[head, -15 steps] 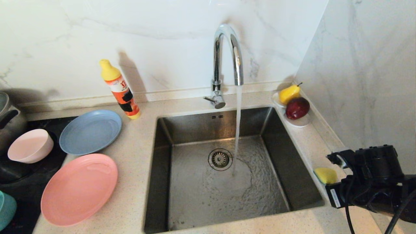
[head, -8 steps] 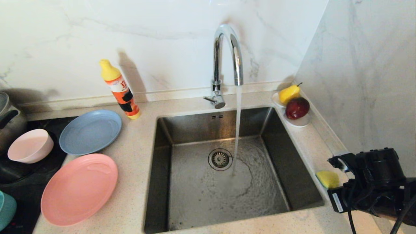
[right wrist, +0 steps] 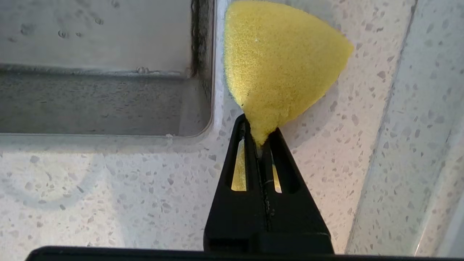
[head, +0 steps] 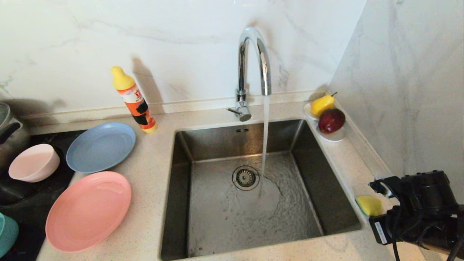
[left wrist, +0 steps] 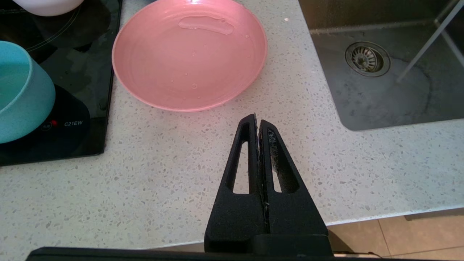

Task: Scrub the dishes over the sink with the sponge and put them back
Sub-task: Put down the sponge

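Observation:
My right gripper (right wrist: 258, 127) is shut on a corner of the yellow sponge (right wrist: 279, 61), over the counter strip just right of the sink (right wrist: 90, 90). In the head view the sponge (head: 369, 205) pokes out in front of my right arm (head: 417, 210). Water runs into the sink (head: 217, 221). Left of the sink lie the salmon-pink plate (head: 88, 210) and the grey-blue plate (head: 100, 146). The pale pink bowl (head: 33, 162) and the teal bowl (head: 6, 233) stand on the cooktop. My left gripper (left wrist: 257, 119) is shut and empty over the counter, near the salmon-pink plate (left wrist: 188, 58).
A chrome faucet (head: 253, 61) arches over the sink's back edge. An orange detergent bottle (head: 135, 101) stands by the back wall. A white dish with a pear and an apple (head: 328, 116) sits at the back right corner. The marble side wall (head: 406, 90) is close to my right arm.
My right arm has drawn back a little toward the counter's front edge, carrying the sponge with it. The left arm and the dishes have not moved.

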Tool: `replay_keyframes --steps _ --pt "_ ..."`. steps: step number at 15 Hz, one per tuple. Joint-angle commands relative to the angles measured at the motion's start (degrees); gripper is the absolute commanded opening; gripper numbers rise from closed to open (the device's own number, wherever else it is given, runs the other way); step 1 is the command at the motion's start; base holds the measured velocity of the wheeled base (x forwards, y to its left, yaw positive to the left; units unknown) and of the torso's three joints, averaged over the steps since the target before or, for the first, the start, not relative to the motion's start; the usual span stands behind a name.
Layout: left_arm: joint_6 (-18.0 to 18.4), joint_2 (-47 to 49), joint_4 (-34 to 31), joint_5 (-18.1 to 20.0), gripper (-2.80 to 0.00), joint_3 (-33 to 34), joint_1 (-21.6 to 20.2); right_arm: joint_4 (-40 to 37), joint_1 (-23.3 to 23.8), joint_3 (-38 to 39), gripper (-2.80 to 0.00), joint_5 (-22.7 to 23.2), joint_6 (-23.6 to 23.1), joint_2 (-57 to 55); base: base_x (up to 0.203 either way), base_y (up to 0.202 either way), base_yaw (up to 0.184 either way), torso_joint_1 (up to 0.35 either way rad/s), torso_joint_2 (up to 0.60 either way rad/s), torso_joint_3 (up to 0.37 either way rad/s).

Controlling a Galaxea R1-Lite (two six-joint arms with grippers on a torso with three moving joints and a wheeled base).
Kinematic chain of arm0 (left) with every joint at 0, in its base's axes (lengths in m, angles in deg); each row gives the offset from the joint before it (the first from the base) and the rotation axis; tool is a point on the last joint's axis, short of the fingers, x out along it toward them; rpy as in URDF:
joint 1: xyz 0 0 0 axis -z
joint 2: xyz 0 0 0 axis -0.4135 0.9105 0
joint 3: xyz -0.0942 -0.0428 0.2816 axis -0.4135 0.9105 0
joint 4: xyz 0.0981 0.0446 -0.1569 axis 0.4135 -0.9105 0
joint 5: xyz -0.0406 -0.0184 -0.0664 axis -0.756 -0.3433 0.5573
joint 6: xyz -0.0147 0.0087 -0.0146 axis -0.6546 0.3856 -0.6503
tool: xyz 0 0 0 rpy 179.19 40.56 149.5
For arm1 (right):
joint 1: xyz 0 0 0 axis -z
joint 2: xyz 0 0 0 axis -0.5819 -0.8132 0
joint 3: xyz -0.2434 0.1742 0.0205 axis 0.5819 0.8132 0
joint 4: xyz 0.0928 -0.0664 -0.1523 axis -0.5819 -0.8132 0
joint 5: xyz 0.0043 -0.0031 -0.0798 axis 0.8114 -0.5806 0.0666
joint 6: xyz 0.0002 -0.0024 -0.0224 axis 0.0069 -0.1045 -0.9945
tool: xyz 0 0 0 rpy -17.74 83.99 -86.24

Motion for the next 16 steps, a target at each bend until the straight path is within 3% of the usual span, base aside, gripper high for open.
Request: replay_keyframes --steps 1,4,5,16 --pt "0.03 0.11 -0.05 -0.01 -2.80 -0.03 -0.01 0.28 0.03 0.40 -2.80 -0.05 -0.02 0.10 0.000 0.000 0.000 0.000 0.00 0.000" --pt "0.03 0.11 -0.05 -0.01 -2.80 -0.03 -0.05 0.28 0.03 0.46 -2.80 -0.05 -0.02 0.04 0.000 0.000 0.000 0.000 0.00 0.000" --pt "0.03 0.11 -0.05 -0.01 -2.80 0.00 0.00 0.28 0.03 0.43 0.00 -0.05 0.01 0.04 0.000 0.000 0.000 0.000 0.00 0.000" --pt "0.03 0.11 -0.05 -0.01 -2.80 0.06 -0.06 0.28 0.03 -1.23 0.00 -0.23 0.01 0.20 0.000 0.000 0.000 0.000 0.00 0.000"
